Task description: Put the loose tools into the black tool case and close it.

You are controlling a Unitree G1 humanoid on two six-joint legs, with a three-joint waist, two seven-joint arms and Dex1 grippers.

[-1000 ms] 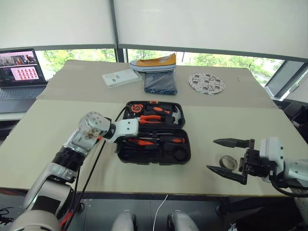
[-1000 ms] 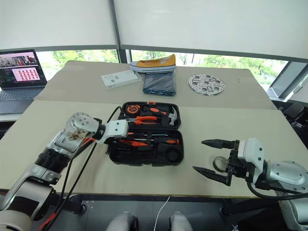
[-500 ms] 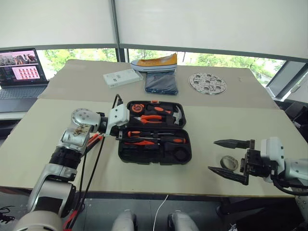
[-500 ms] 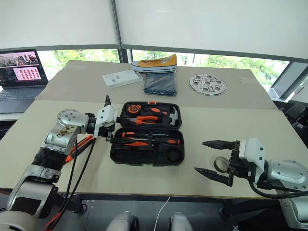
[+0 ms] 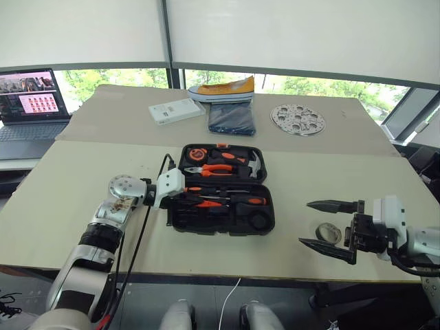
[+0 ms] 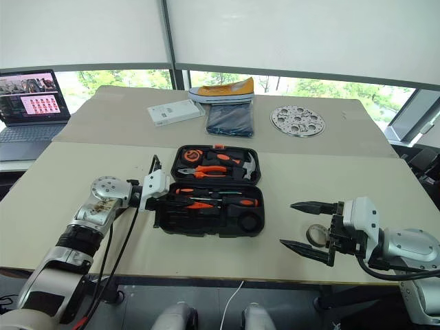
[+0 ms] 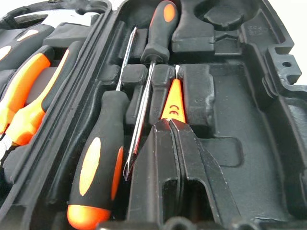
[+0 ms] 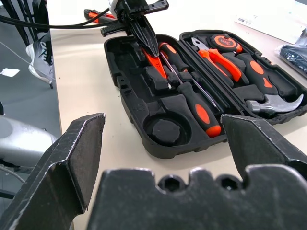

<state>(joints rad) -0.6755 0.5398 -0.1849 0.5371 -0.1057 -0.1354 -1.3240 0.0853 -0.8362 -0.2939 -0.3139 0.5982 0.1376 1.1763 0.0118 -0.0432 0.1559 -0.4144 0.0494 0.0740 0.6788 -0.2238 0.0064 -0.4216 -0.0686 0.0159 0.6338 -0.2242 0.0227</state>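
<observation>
Lying open on the table, black tool case (image 5: 221,187) holding two black-and-orange screwdrivers (image 7: 98,163) and slim orange screwdriver (image 7: 173,101), left gripper (image 7: 175,139) pressing shut over the latter; right gripper (image 5: 328,227) hanging spread above grey tape roll (image 5: 327,233).

A "CE" mark in black is showing on the slim orange screwdriver (image 7: 173,108), which is lying in the black tool case (image 7: 249,120) w/ its handle end under the tip of the left gripper (image 7: 173,125). Moulded chars are sitting on the case rim beside the round recess, too small to read. Nothing else is reading clearly: the laptop (image 5: 31,103) screen behind the case is showing thumbnails w/ no legible txt.
</observation>
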